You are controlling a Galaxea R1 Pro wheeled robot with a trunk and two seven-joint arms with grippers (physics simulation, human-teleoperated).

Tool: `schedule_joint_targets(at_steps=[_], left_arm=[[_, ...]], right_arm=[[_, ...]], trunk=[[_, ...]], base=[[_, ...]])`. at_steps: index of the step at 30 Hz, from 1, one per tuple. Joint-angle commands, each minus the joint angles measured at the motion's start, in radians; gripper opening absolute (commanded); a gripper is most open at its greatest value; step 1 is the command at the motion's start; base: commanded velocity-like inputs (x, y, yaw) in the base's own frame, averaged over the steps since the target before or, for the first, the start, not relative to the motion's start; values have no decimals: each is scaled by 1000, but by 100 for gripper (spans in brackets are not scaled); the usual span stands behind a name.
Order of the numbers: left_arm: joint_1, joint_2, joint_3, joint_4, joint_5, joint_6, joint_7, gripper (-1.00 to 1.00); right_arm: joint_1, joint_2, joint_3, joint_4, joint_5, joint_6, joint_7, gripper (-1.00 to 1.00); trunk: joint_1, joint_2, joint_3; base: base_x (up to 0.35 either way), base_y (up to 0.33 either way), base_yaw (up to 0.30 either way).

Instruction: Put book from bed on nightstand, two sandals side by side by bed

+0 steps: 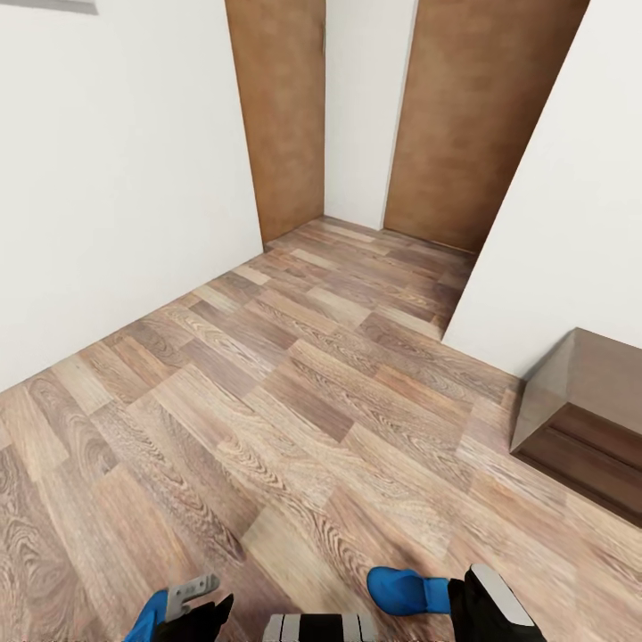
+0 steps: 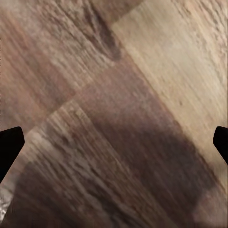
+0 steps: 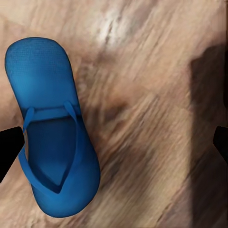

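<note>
**Grippers low over the plank floor, a blue sandal under the right one**

Right gripper (image 3: 114, 142) hangs over the wood-plank floor (image 1: 294, 401) with its jaws spread wide; only the two dark fingertips show at the picture's edges in the right wrist view, and a bright blue sandal (image 3: 50, 123) lies between them. It lies flat on the floor, sole down and straps up, just beside one fingertip. In the head view a blue sandal (image 1: 408, 591) shows at about 5 o'clock, touching or partly hidden by the right arm's dark housing. Left gripper (image 2: 114, 137) is likewise spread wide over bare planks. Another blue shape (image 1: 150, 617) shows at about 7 o'clock in the head view, close against the left arm; it is probably the second sandal, though it is not held.

A dark brown cabinet (image 1: 584, 419) stands against the white wall at 4 o'clock, and two brown doors (image 1: 276, 116) close the passage at 12 o'clock.

Handling, as a judgement: the flip-flop looks light, thin and somewhat flexible. A grip across the sole's edge near the middle, or on the strap junction, seems the surest hold; the thin straps alone may bend.
</note>
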Motion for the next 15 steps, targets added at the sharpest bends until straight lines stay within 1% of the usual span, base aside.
schedule_joint_targets(at_steps=[1, 3, 5, 6, 8, 9, 10, 11, 12, 14, 15], left_arm=[[0, -1, 4, -3, 7, 8, -5, 100], [0, 1, 6, -14, 7, 8, -5, 100], [0, 5, 9, -81, 7, 11, -5, 100], [0, 6, 9, -96, 7, 12, -5, 100], [0, 9, 11, -156, 12, 27, -5, 100], [0, 14, 12, -205, 27, 53, -6, 100], [0, 23, 14, -259, 56, 96, -6, 100], [0, 35, 18, -312, 101, 154, -8, 100], [0, 52, 27, -362, 159, 219, -14, 100], [0, 73, 37, -402, 225, 278, -23, 100], [0, 98, 48, -429, 294, 324, -35, 100]], right_arm=[[0, 0, -1, -2, -10, -10, -1, 100], [0, 0, -1, -3, -9, -10, -1, 100], [0, 0, -1, -5, -9, -10, -1, 100], [0, 1, -1, -5, -9, -10, -1, 100], [0, 1, -1, -5, -9, -10, -1, 100], [0, 1, -1, -6, -9, -10, -1, 100], [0, 1, -1, -6, -7, -10, -1, 100], [0, 0, 0, -6, -5, -10, 0, 100], [0, 0, 0, -7, -4, -10, 0, 100], [0, 1, 0, -7, -3, -10, 1, 100], [0, 1, 0, -7, -3, -10, 1, 100]], trunk=[[0, -1, -5], [1, -1, -9], [1, -1, -9], [1, -1, -9], [1, -1, -9], [1, -1, -9], [1, -1, -9], [1, -1, -9], [1, -1, -9], [1, -1, -9], [1, -1, -9]], base=[[0, 0, 0], [0, 0, 0], [0, 0, 0], [0, 0, 0], [0, 0, 0], [0, 0, 0], [0, 0, 0], [0, 0, 0], [0, 0, 0], [0, 0, 0], [0, 0, 0]])
